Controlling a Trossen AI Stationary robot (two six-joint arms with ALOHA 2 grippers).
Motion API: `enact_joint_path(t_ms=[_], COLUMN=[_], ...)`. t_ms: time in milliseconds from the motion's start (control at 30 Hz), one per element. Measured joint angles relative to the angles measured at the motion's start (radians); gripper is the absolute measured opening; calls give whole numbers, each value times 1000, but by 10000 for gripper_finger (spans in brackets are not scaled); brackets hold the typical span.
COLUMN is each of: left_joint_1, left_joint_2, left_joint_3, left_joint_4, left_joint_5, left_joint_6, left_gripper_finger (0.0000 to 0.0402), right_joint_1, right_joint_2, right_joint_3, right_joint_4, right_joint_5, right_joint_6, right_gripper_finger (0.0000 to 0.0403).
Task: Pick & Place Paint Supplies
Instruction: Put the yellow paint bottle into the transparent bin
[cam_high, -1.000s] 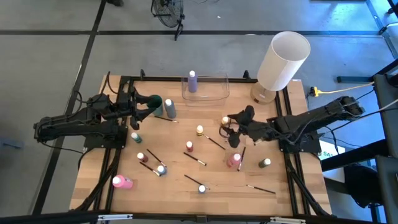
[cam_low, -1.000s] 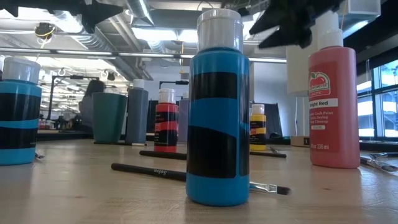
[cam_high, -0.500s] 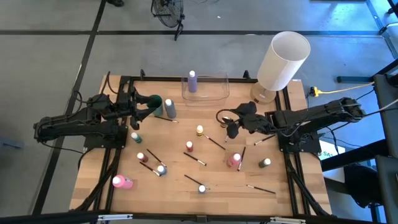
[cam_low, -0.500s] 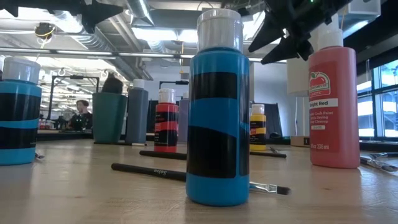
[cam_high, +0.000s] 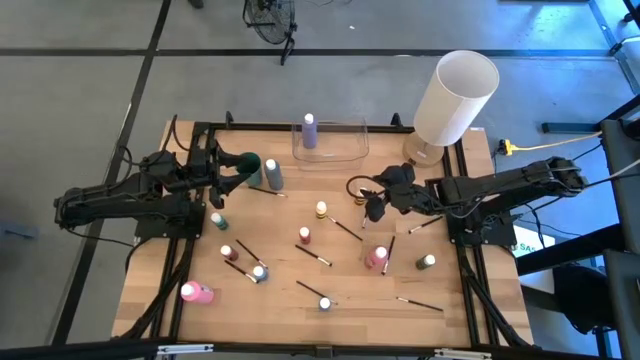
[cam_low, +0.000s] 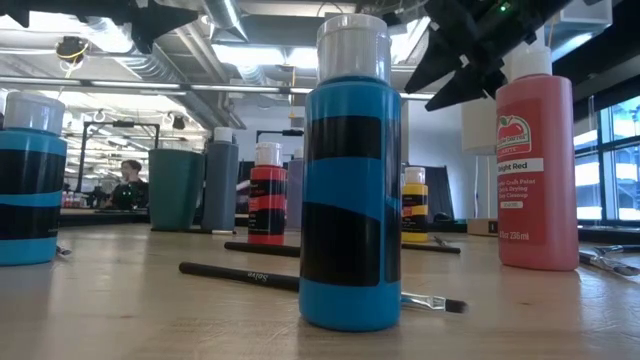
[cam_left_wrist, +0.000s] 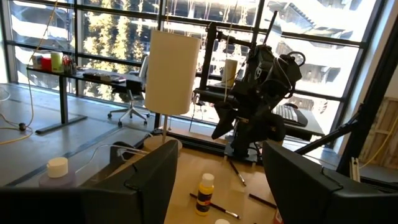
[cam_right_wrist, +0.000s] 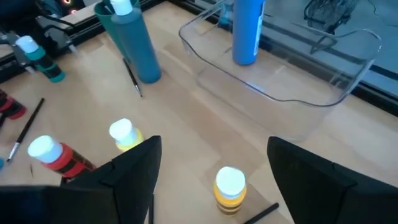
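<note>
Small paint bottles stand scattered on the wooden table (cam_high: 290, 300): a yellow one (cam_high: 321, 210), a red one (cam_high: 304, 236), a large pink-red one (cam_high: 376, 258), a green one (cam_high: 427, 262). A pink bottle (cam_high: 196, 292) stands upright. Thin dark paintbrushes (cam_high: 345, 230) lie among them. A lilac bottle (cam_high: 309, 130) stands in the clear container (cam_high: 345, 148). My right gripper (cam_high: 366, 200) hangs open above a yellow bottle (cam_right_wrist: 230, 186), touching nothing. My left gripper (cam_high: 232, 172) waits open at the left, raised, beside a dark green bottle (cam_high: 248, 163) and a grey bottle (cam_high: 272, 176).
A large white cylinder (cam_high: 455, 95) stands at the far right corner. Black frame rails (cam_high: 190, 200) run along the table's left and right sides. In the low view a blue-and-black bottle (cam_low: 350, 190) and a brush (cam_low: 250, 276) stand closest to the near edge.
My right gripper has gone a little toward the far left, nearer the clear container, rolling and tipping downward as it went. It has stayed open. The bottles and brushes have kept their places.
</note>
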Motion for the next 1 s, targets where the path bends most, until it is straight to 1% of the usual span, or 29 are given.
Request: enact_joint_path(t_ms=[167,467,733,900,1000], left_joint_1=[0,0,0,0,0], left_joint_2=[0,0,0,0,0], left_joint_3=[0,0,0,0,0], left_joint_4=[0,0,0,0,1], left_joint_5=[-3,-3,-3,-3,-3], left_joint_6=[0,0,0,0,0], left_gripper_finger=[229,229,229,230,229], right_joint_1=[0,0,0,-1,-5], right_joint_2=[0,0,1,50,85], right_joint_3=[0,0,0,0,0], right_joint_4=[-9,-114,-123,-128,-112], right_joint_5=[-27,-30,-30,-53,-39], right_joint_6=[17,89,93,58,48], right_gripper_finger=[295,295,295,295,295])
